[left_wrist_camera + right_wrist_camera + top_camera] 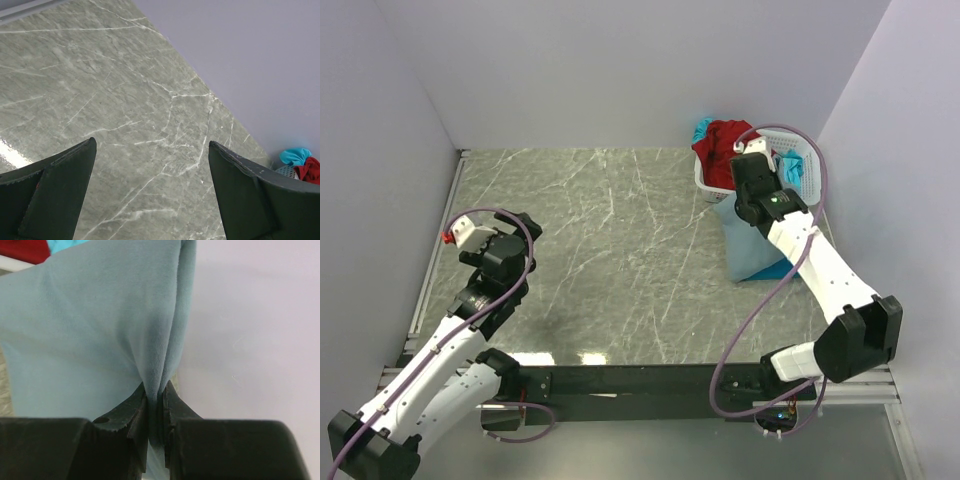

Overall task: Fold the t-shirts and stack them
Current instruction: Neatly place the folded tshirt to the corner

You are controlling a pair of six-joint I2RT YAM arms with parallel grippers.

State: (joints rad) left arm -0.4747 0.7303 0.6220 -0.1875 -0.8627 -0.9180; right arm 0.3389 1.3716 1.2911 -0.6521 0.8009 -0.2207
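We see a large dusty grey-blue cloth t-shirt (748, 240) hanging bunched from the right gripper (155, 392), a crumpled red cloth t-shirt (720, 142) and bright turquoise cloth t-shirt (703, 128) heaped in the white lattice basket (800, 158) behind

White arms (820, 262), black joints, looping purple cables (745, 330)

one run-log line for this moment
right pincer: shut on grey-blue t-shirt | left pincer: open, empty | red t-shirt: in basket

Jaws apart, marble table (150, 100) — turquoise shirt (295, 155) beyond
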